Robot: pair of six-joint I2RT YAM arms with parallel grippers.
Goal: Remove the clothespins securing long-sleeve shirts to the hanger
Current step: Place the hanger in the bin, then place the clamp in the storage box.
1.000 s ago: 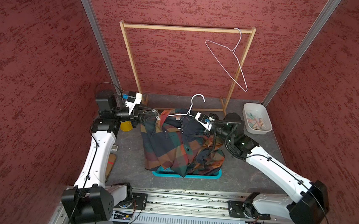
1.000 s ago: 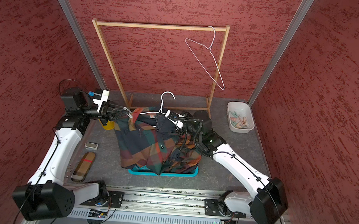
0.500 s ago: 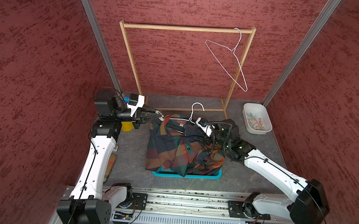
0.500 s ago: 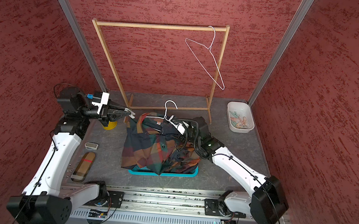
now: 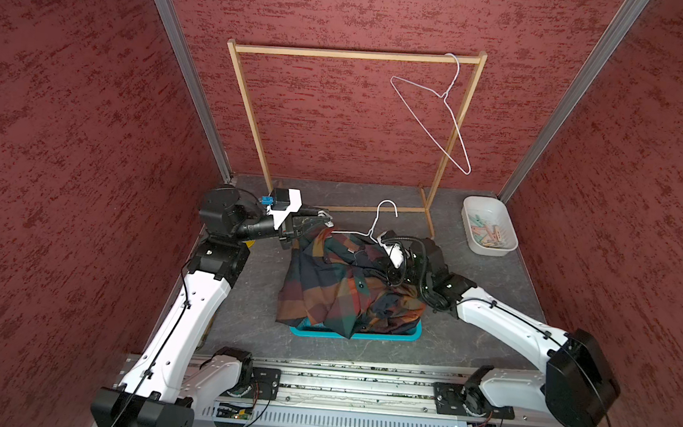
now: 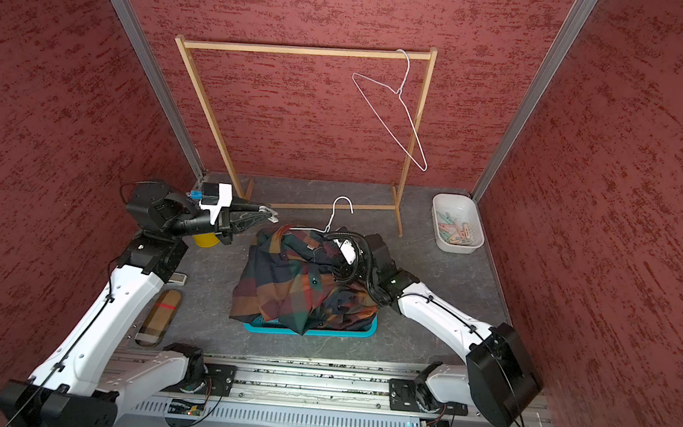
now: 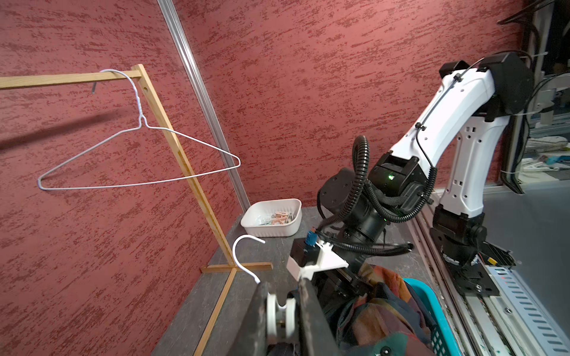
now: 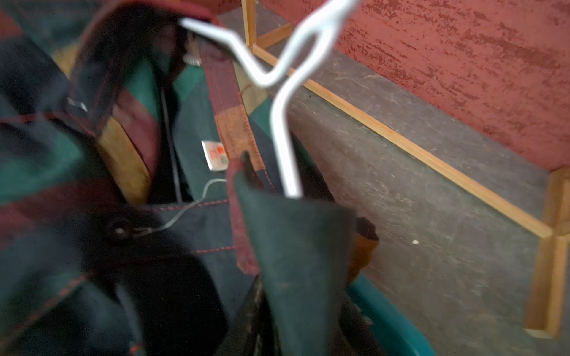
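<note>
One hanger (image 7: 138, 104) hangs, a second hanger (image 8: 285, 148) sits in the shirts (image 5: 346, 290) beside the left hand (image 5: 322, 219), outstretched, pinching one clothespin (image 7: 280, 311); right hand (image 5: 394, 269) buried, grip unclear.

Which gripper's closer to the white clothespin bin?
Right. The right gripper is in the shirts, on the side toward the bin; left gripper, holding a whitish clothespin, is beyond them.

Soft even light; both top views sharp. Left wrist view: rack (image 7: 209, 212) throws a dim shadow on the wall (image 7: 308, 92). Right wrist view: hanger (image 8: 280, 129) and shirts (image 8: 92, 154) blurred
</note>
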